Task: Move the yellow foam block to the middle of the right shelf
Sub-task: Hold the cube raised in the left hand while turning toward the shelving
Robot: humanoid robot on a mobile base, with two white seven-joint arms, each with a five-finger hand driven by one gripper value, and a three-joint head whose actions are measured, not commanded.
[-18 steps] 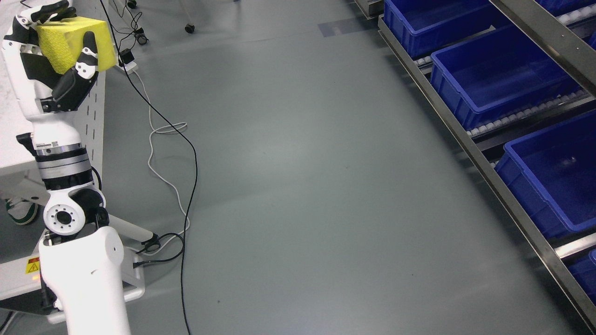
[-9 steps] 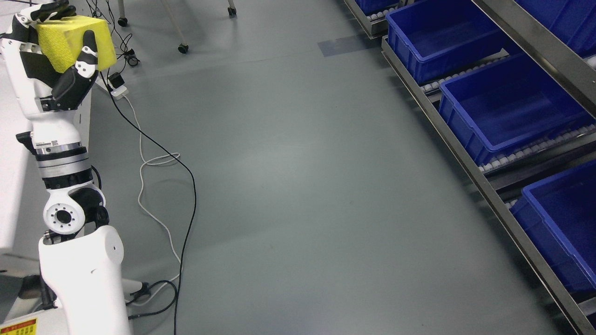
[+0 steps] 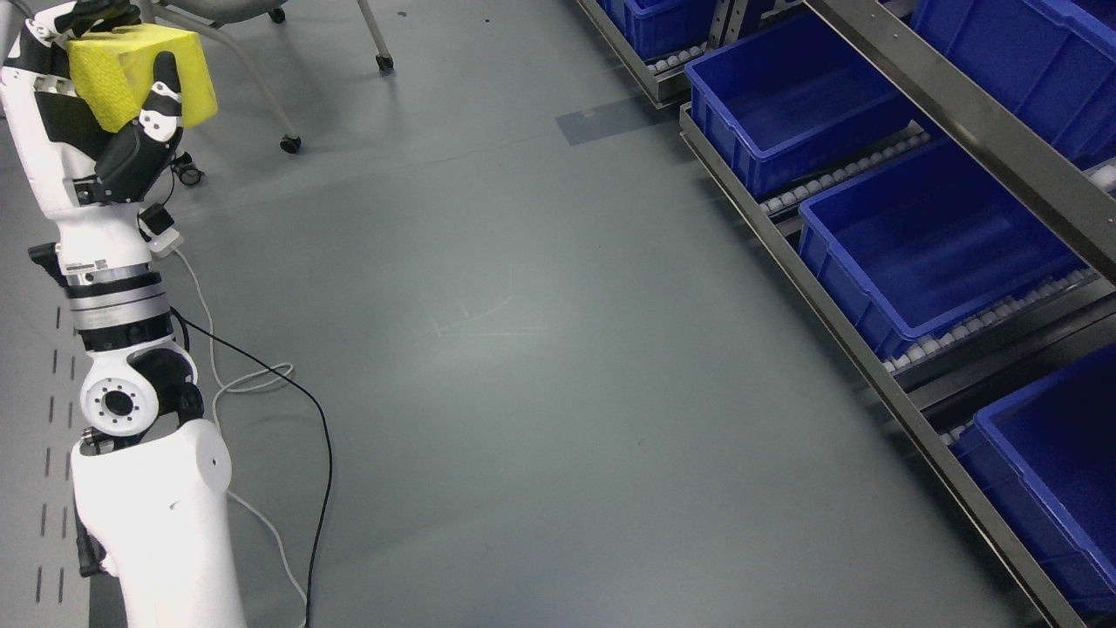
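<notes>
Item: yellow foam block (image 3: 139,74), held high at far left, my left hand (image 3: 105,105) curled tight around it. Shelf (image 3: 872,366) with blue bins (image 3: 924,235) lay well apart, rightward. Advice noted: grip firm, block level during carry.

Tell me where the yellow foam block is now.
Head view, top left: the yellow foam block sits gripped in the left robot hand, across the floor from the blue bins.
</notes>
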